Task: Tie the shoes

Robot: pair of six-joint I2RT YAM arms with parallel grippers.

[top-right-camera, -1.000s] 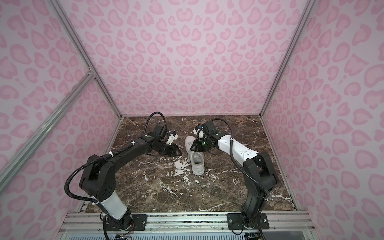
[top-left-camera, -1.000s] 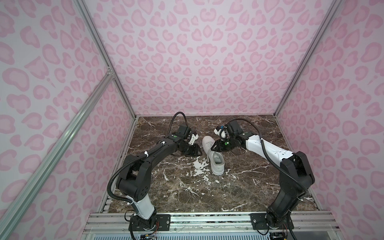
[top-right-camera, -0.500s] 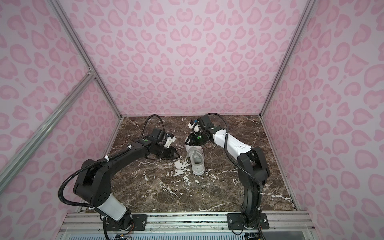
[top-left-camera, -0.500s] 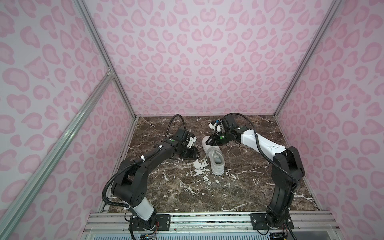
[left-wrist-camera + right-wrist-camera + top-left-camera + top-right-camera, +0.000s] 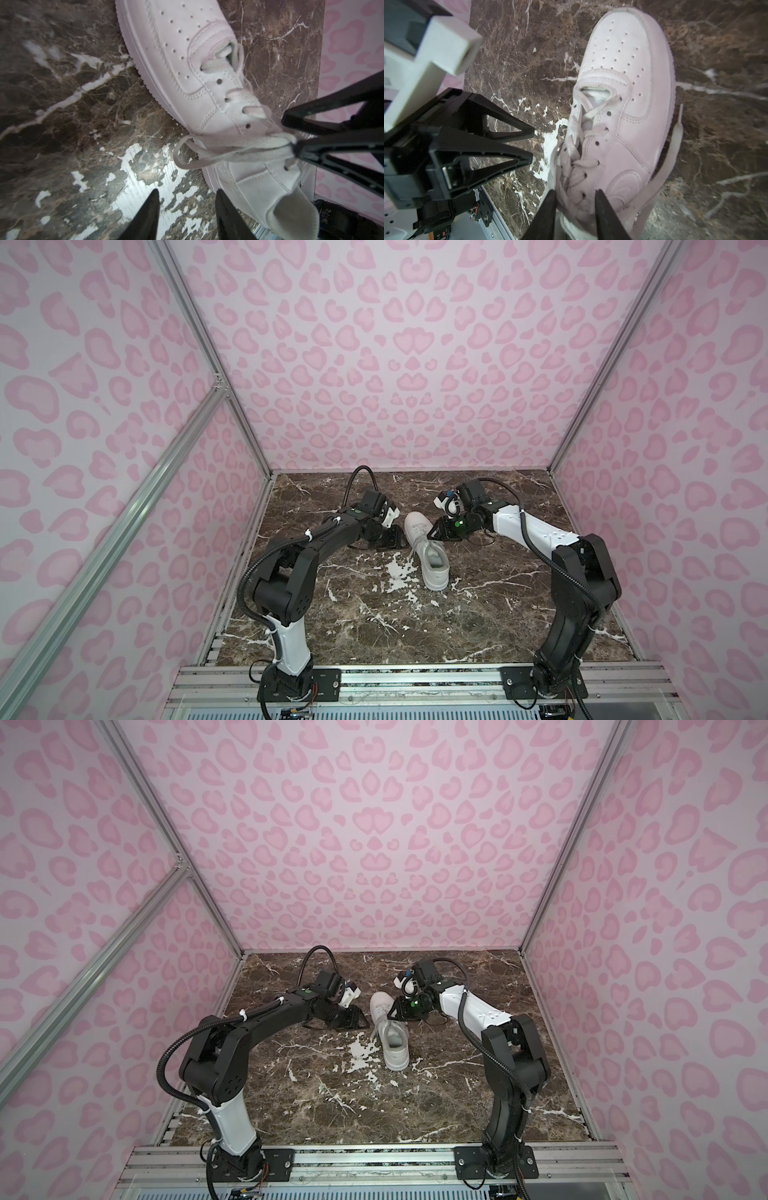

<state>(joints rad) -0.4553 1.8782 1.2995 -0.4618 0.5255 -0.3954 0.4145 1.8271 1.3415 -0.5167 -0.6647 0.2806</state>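
The shoe (image 5: 432,560) sits near the middle of the worktop (image 5: 374,635), sole down, toe toward the back wall and heel toward my bases, with one claw on each side of it. My left claw (image 5: 187,191) hangs partly open over bare worktop just beside the sole, with nothing in it. My right claw (image 5: 575,191) is also partly open, its tips straddling the laces (image 5: 576,128) at the upper eyelets. A loop of lace (image 5: 249,154) runs right up between those tips, but I cannot tell whether it is truly pinched or only lying there. A loose lace end (image 5: 673,145) lies flat on the worktop along the side of the shoe away from my left claw. I judge the shoe to be light, with a firm sole and a smooth, fairly stiff upper, so it will likely slide on this polished surface if I tug sideways. The laces look soft, flat and limp: they will hold no shape and can slip from a shallow pinch. I would take each one across its flat width, a little back from the tip, and pull gently upward, not sideways.
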